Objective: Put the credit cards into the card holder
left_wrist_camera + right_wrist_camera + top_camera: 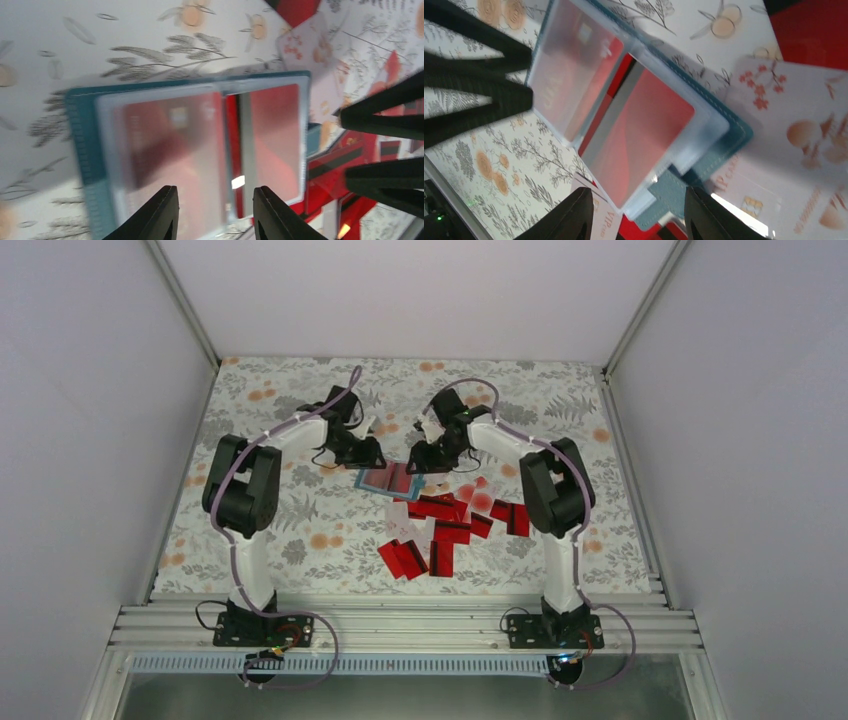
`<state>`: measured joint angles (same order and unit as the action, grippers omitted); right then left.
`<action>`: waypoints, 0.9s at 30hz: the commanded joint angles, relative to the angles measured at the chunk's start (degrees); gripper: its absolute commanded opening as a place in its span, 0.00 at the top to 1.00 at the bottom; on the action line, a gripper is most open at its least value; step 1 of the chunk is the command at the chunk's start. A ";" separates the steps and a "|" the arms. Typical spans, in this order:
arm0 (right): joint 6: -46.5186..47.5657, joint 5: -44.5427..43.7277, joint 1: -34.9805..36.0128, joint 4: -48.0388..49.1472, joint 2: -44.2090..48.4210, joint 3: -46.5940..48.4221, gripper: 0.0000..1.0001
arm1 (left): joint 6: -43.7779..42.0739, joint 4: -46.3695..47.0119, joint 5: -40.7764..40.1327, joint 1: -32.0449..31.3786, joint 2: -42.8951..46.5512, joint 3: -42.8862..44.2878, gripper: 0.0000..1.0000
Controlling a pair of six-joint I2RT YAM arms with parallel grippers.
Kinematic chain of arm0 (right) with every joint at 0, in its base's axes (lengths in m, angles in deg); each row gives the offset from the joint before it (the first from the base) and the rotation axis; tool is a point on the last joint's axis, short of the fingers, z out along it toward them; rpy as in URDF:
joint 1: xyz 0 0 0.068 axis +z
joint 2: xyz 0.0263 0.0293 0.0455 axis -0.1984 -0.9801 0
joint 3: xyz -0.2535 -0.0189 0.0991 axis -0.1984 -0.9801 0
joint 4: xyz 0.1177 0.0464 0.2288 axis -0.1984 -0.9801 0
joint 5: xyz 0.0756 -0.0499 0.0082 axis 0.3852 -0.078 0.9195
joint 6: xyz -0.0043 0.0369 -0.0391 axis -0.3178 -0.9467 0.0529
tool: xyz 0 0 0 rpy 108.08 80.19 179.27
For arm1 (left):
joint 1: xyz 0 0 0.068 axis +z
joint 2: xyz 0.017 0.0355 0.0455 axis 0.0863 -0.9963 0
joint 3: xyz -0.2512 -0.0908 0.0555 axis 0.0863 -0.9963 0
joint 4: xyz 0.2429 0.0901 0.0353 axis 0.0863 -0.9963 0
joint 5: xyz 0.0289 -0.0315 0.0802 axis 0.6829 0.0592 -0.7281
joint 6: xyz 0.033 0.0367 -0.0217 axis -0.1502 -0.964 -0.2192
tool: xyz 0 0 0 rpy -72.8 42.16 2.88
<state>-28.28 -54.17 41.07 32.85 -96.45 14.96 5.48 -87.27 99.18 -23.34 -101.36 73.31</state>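
Note:
The card holder (pixel 388 480) lies open at the table's middle: a teal cover with clear sleeves, and red cards showing inside the sleeves (pixel 200 145) (pixel 624 115). Many red credit cards (pixel 440 525) lie in a loose pile just in front of it and to its right, some with a pale face up (pixel 794 130). My left gripper (pixel 372 458) (pixel 215 192) is open and empty, right over the holder's left side. My right gripper (pixel 420 462) (pixel 639 192) is open and empty over the holder's right corner. Each gripper's fingers show in the other's wrist view (pixel 380 145) (pixel 474 85).
The table carries a floral-patterned cloth (pixel 290 540). Grey walls (pixel 90 440) close in the left, right and back. A metal rail (pixel 400 625) runs along the near edge by the arm bases.

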 commanded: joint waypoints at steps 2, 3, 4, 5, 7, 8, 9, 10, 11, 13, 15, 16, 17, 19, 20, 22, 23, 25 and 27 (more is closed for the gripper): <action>0.98 3.81 0.37 2.07 -4.78 4.28 0.53 | 2.07 2.67 4.75 -2.90 -2.09 1.78 0.64; 0.85 3.99 0.36 2.15 -5.47 4.79 0.53 | 2.36 3.07 4.77 -3.26 -2.72 2.22 0.65; 0.65 4.05 0.35 2.32 -5.95 5.03 0.53 | 2.76 3.45 4.77 -3.39 -3.43 2.66 0.66; 0.60 4.28 0.40 2.43 -6.43 5.25 0.54 | 3.15 3.57 4.77 -3.47 -4.28 3.14 0.67; 0.52 4.69 0.35 2.41 -7.23 5.45 0.54 | 3.65 3.78 4.79 -3.49 -5.95 4.04 0.69; 0.53 4.91 0.35 2.46 -7.53 5.28 0.54 | 3.76 3.82 4.72 -3.49 -6.70 4.41 0.70; 0.57 5.08 0.39 2.58 -7.66 5.13 0.54 | 3.85 3.87 4.81 -3.47 -7.41 4.61 0.70; 0.66 5.35 0.35 2.73 -7.73 4.69 0.54 | 3.87 3.96 4.82 -3.49 -8.03 4.72 0.70; 0.75 5.71 0.36 2.82 -7.75 4.22 0.54 | 3.93 4.00 4.67 -3.48 -8.56 4.76 0.71; 1.28 6.46 0.42 2.88 -7.49 3.24 0.54 | 4.15 4.35 4.24 -3.57 -9.26 4.57 0.71; 1.84 7.11 0.34 3.08 -6.97 2.11 0.54 | 4.53 5.03 4.24 -3.56 -9.89 3.92 0.71; 2.14 7.25 0.39 2.92 -6.73 1.69 0.54 | 4.86 5.51 4.39 -3.50 -10.10 3.49 0.71; 2.53 7.67 0.35 2.73 -6.52 1.43 0.54 | 5.22 5.96 4.42 -3.53 -10.27 2.98 0.71; 3.26 8.55 0.35 1.80 -6.37 1.13 0.54 | 6.08 6.76 4.27 -3.50 -10.60 2.15 0.72; 3.69 9.07 0.36 1.23 -6.24 1.04 0.54 | 6.41 7.06 4.29 -3.54 -10.69 1.61 0.72; 4.16 9.17 0.34 0.46 -5.33 0.44 0.54 | 6.90 7.65 4.38 -3.49 -10.77 1.11 0.72; 4.30 9.17 0.34 0.43 -4.49 -0.29 0.54 | 7.08 7.79 4.31 -3.49 -10.73 0.85 0.72; 4.62 9.37 0.36 0.31 -2.86 -2.00 0.54 | 7.40 8.16 4.13 -3.48 -10.70 0.39 0.72; 5.41 10.23 0.35 -0.23 -1.69 -3.19 0.54 | 7.75 8.49 3.95 -3.56 -10.70 -0.03 0.72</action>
<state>-25.06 -44.91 41.05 35.62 -101.57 14.59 12.04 -80.15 106.11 -26.64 -109.47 75.73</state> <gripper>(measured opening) 0.458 0.281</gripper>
